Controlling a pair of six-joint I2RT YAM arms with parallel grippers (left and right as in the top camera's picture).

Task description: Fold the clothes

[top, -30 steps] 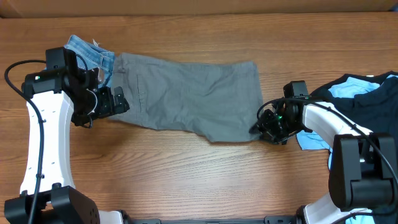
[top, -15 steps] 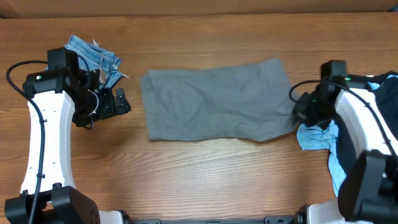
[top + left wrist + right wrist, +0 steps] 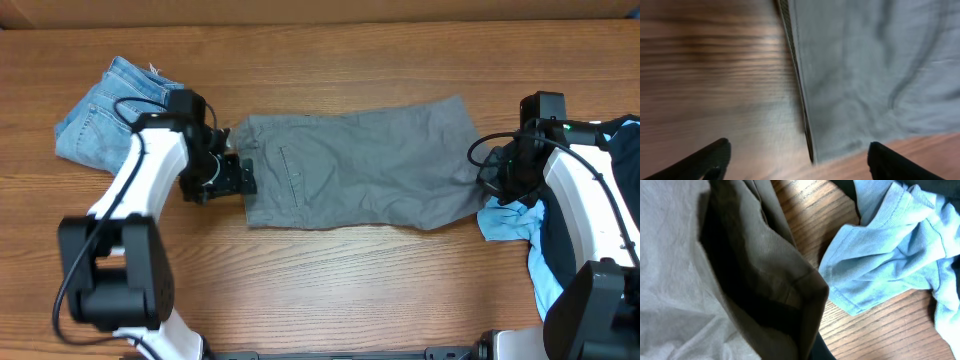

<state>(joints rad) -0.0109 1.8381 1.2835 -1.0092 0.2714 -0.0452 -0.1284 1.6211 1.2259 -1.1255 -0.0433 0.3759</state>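
Note:
Grey shorts [image 3: 360, 165] stretch across the middle of the wooden table, their right end held up off it. My left gripper [image 3: 235, 180] is open at their left waistband edge. In the left wrist view its fingertips [image 3: 797, 160] straddle the lower corner of the shorts [image 3: 875, 75] without closing on it. My right gripper [image 3: 490, 175] is shut on the right edge of the shorts. In the right wrist view the grey cloth [image 3: 675, 280] drapes over the fingers and hides most of them.
Folded blue jeans [image 3: 100, 110] lie at the far left. A light blue shirt [image 3: 510, 220] and a dark garment [image 3: 620, 150] are heaped at the right edge, close beside my right gripper. The shirt also shows in the right wrist view [image 3: 885, 245].
My left arm has swung right from beside the jeans to the shorts' left edge. The shorts have shifted slightly and now show the waistband side. My right gripper has risen and moved right.

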